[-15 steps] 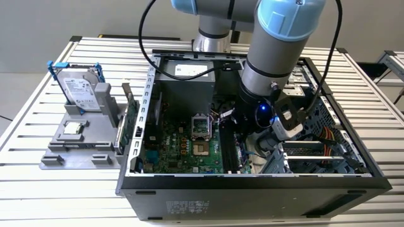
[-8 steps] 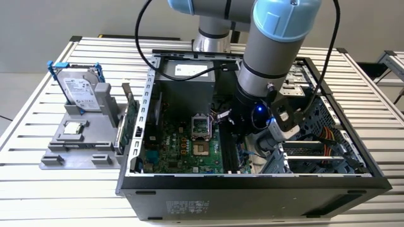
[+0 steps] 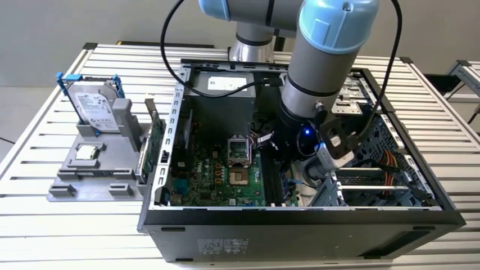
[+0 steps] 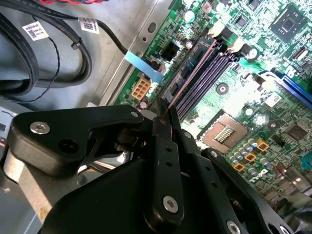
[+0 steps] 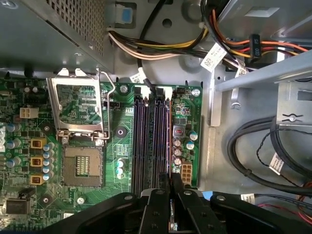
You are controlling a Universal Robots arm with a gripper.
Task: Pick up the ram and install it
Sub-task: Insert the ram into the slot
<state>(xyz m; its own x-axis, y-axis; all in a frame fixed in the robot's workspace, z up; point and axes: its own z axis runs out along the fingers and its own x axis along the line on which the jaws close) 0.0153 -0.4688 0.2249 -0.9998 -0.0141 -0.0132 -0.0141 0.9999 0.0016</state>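
Nearest to us in both wrist views is the black end effector [image 5: 170, 179]. Its two fingers [image 4: 165, 146] are closed on one end of the ram [image 5: 168, 136], with only the thin board between them. The ram stands on its long edge, so in the first wrist view we see it as a narrow copper-coloured line. It lies along the outermost of the black memory slots [image 5: 146, 136], the one at the edge of the green motherboard [image 5: 112, 146], next to the bare metal of the case. We cannot tell whether it is pressed fully into that slot. The other slots lie between the ram and the open processor socket [image 5: 83, 163]. In the exterior view the arm [image 3: 322, 67] reaches down into the open computer case [image 3: 300, 230], which lies on the slatted table [image 3: 45, 236]. On the exterior view's left, just beside the case, a grey holder [image 3: 90, 180] carries a hard drive [image 3: 96, 109] in a blue bracket.
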